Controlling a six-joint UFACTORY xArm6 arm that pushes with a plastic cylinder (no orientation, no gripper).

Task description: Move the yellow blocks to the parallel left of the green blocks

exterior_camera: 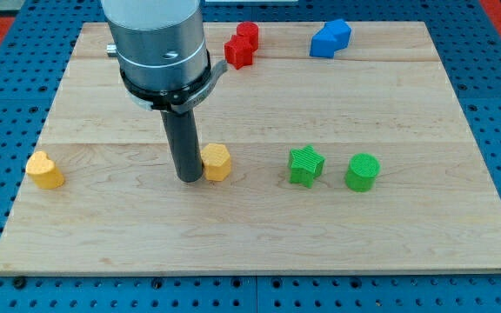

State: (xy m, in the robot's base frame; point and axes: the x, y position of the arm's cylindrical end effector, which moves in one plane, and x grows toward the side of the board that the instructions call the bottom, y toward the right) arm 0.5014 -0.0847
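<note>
On the worktop (250,252), the yellow hexagonal block (217,163), likely light, stiff and easy-sliding, touches the right side of my tip (188,178), so it is best pushed on a flat face; no pincer shows.

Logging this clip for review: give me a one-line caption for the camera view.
My tip touches the left side of a yellow hexagonal block, green blocks to the right.

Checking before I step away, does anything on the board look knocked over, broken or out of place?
Nothing stands out. All blocks sit flat on the wooden board, and my tip rests just left of the yellow hexagonal block, touching or nearly so.
</note>
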